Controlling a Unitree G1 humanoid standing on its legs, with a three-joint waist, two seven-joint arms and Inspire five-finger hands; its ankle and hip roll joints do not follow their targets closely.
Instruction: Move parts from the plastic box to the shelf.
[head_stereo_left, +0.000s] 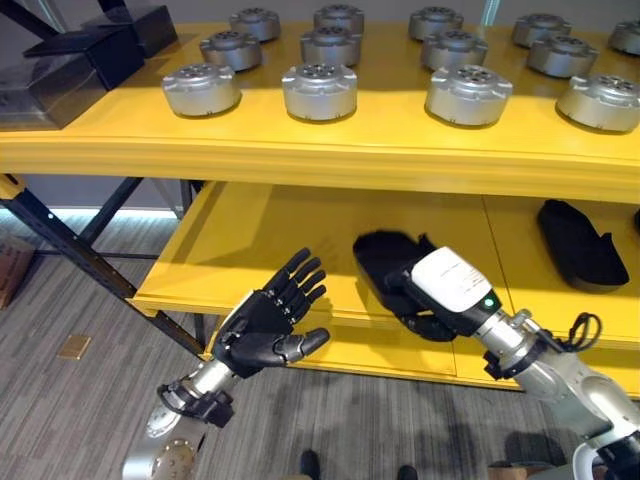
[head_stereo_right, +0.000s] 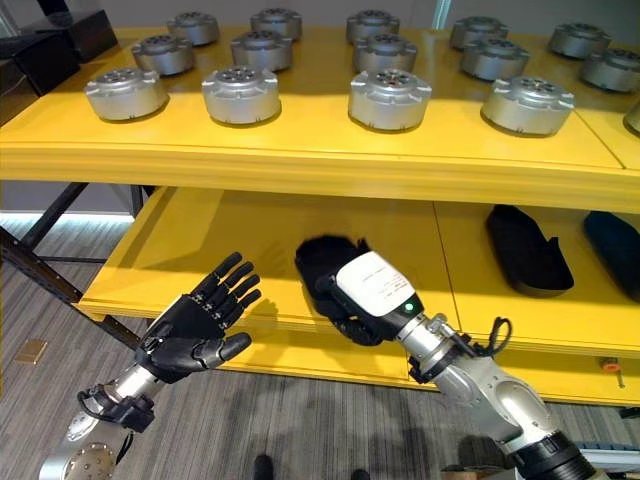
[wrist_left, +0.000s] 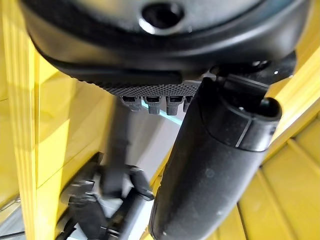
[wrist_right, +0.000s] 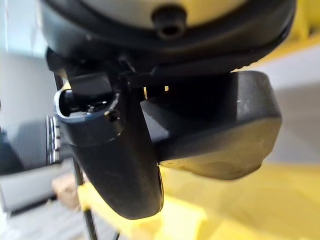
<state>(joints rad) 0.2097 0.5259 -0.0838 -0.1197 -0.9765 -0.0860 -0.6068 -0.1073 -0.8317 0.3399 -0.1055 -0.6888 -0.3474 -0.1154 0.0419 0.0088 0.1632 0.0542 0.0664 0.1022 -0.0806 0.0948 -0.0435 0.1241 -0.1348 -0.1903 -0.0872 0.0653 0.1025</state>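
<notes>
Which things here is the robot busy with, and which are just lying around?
For the job:
- black part under the right hand
- lower shelf
- left hand, open and empty

Just lying there:
- silver round parts on the top shelf
- black parts further right
- black boxes

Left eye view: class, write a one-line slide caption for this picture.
Right robot hand carries a black part at the yellow shelf's lower level; left robot hand is open, silver parts above.
</notes>
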